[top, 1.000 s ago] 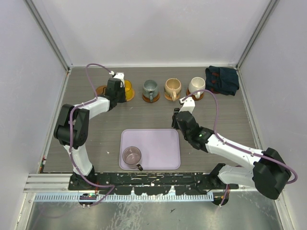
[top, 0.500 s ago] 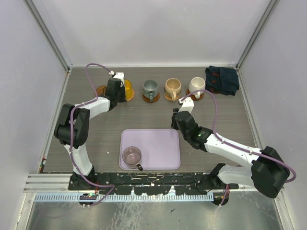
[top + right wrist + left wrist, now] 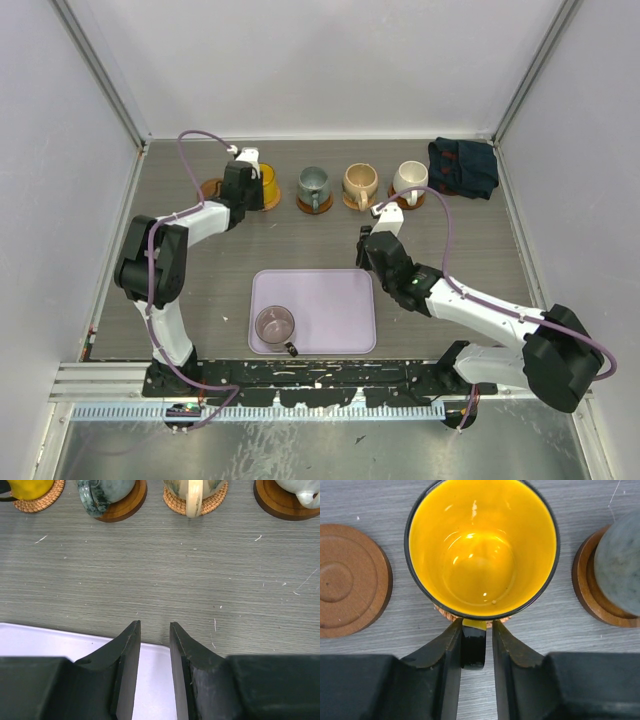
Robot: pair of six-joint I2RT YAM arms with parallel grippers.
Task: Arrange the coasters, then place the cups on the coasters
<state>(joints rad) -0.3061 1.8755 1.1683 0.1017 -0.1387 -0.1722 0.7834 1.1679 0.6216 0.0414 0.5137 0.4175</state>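
Note:
The yellow cup (image 3: 482,545) stands on a woven coaster (image 3: 441,611) in the back row. Its black handle (image 3: 473,647) lies between the fingers of my left gripper (image 3: 476,627), which is open, with a gap on the handle's right side. A bare brown coaster (image 3: 350,580) lies to the left. The grey-green cup (image 3: 313,185), tan cup (image 3: 360,181) and white cup (image 3: 410,178) each sit on a coaster. The mauve cup (image 3: 274,325) stands on the lilac tray (image 3: 335,305). My right gripper (image 3: 154,625) hovers open and empty over the tray's far edge.
A dark navy cloth (image 3: 463,166) lies in the back right corner. Grey walls close in the table on three sides. The left arm (image 3: 150,265) stretches along the left side toward the back row.
My left gripper's jaws have parted from the yellow cup's handle, which they pinched before. The cup stays on its coaster. The right arm has not moved.

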